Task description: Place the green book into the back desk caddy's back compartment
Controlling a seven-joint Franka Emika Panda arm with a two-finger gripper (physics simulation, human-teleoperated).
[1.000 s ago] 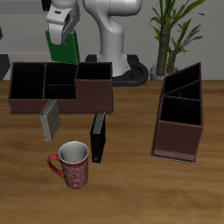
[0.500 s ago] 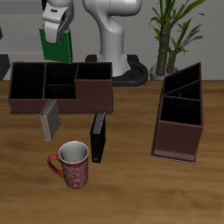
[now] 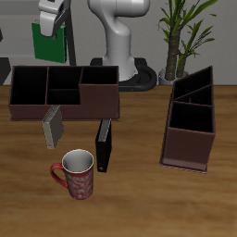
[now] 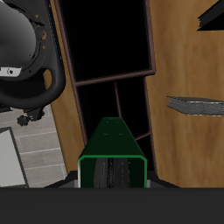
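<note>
Exterior view: the green book (image 3: 45, 42) is held clamped in the pincer (image 3: 51, 20) at the upper left of the frame, above the back desk caddy (image 3: 63, 93). It should be kept upright, aligned over the narrow back compartment (image 3: 63, 84) and lowered slowly.

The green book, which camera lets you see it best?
The exterior view: the green book shows a whole flat cover there, held up by the pincer above the back caddy. The wrist view shows only the book's thin edge, close up between the fingers.
</note>
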